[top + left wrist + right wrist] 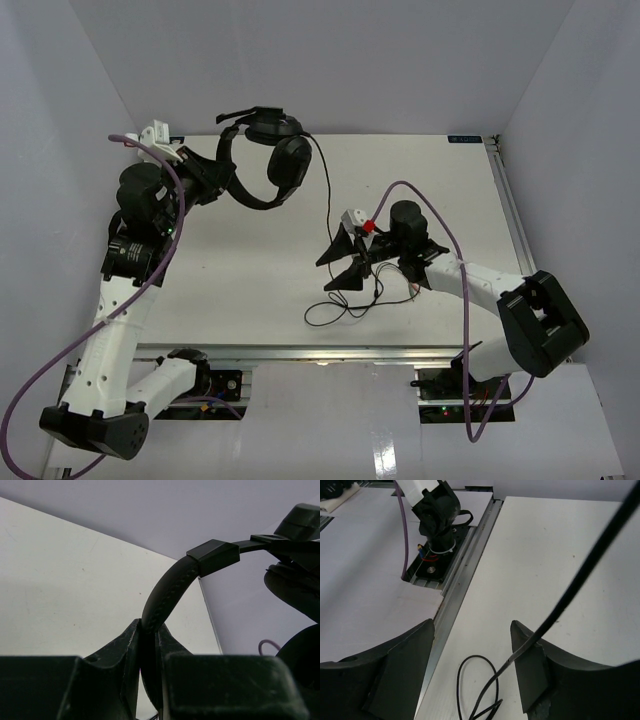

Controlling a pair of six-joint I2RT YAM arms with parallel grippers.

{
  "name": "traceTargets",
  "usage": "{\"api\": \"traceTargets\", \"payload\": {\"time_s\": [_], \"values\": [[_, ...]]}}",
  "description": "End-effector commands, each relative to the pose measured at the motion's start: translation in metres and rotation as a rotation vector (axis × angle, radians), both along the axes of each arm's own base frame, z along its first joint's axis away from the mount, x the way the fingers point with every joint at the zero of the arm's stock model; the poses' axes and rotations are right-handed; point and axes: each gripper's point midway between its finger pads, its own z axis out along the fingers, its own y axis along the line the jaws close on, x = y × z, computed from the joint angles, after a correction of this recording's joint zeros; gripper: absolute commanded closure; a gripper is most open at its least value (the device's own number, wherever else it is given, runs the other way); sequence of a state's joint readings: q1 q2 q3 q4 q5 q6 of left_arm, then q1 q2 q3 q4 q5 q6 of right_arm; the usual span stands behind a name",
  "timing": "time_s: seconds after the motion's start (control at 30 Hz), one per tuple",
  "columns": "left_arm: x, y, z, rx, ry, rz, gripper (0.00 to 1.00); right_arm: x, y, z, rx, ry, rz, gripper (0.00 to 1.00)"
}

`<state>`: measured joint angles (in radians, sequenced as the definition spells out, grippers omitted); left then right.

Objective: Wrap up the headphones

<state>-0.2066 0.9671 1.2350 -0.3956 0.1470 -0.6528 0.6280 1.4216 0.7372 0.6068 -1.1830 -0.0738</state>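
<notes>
The black headphones hang above the table's far left, earcups up by the back wall. My left gripper is shut on their headband. In the left wrist view the padded headband rises from between the closed fingers of the left gripper, and an earcup shows at the right. The thin black cord drops from the earcups to my right gripper, then loops on the table. The right gripper is open. The cord slants between its jaws, close to the right finger, with a loop lying below.
An aluminium rail runs along the table's near edge, with the left arm's base bolted beyond it. Purple arm cables arc over the right arm and trail down the left side. White walls close in the table at the back and sides.
</notes>
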Motion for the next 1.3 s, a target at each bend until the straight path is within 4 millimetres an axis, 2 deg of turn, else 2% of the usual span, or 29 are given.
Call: {"api": "traceTargets", "payload": {"time_s": [0.0,0.03,0.1,0.23,0.3,0.43,0.6,0.73,0.8,0.87,0.93,1.03,1.1,1.2,1.27], "values": [[0.004,0.002,0.057,-0.122,-0.129,0.028,1.0,-0.023,0.004,0.027,0.079,-0.067,0.087,0.37],[0.006,0.002,0.059,-0.125,-0.133,0.035,1.0,-0.025,0.004,0.029,0.081,-0.07,0.095,0.41],[0.011,0.006,0.063,-0.117,-0.135,0.057,1.0,-0.028,0.003,0.029,0.076,-0.068,0.099,0.42],[0.019,0.019,0.091,-0.107,-0.189,0.115,1.0,-0.027,0.0,0.014,0.023,-0.067,0.086,0.47],[0.028,0.023,0.097,-0.106,-0.199,0.131,1.0,-0.03,-0.002,0.007,0.003,-0.05,0.084,0.51],[0.043,0.032,0.11,-0.134,-0.225,0.159,1.0,-0.032,-0.004,0.008,-0.002,-0.051,0.078,0.59],[0.069,0.035,0.103,-0.159,-0.207,0.175,1.0,-0.028,-0.001,0.015,-0.015,-0.044,0.069,0.71],[0.085,0.045,0.1,-0.148,-0.206,0.224,1.0,-0.018,0.002,0.022,-0.036,-0.083,0.032,0.8],[0.096,0.054,0.099,-0.112,-0.21,0.271,1.0,-0.001,0.002,0.022,-0.096,-0.119,-0.052,0.89],[0.106,0.059,0.098,-0.069,-0.211,0.296,1.0,0.017,-0.006,0.01,-0.24,-0.128,-0.161,0.92],[0.117,0.06,0.09,0.011,-0.206,0.298,1.0,0.039,-0.013,0.021,-0.342,-0.196,-0.249,0.92],[0.136,0.047,0.063,0.136,-0.161,0.268,1.0,0.07,-0.036,0.018,-0.555,-0.358,-0.365,0.92],[0.153,0.031,0.033,0.239,-0.11,0.242,1.0,0.1,-0.066,0.014,-0.726,-0.495,-0.493,0.92],[0.161,0.001,-0.005,0.347,-0.054,0.195,1.0,0.125,-0.1,0.021,-0.885,-0.674,-0.609,0.92],[0.163,-0.01,-0.026,0.395,-0.025,0.169,1.0,0.141,-0.121,0.03,-0.969,-0.799,-0.688,0.92]]}}
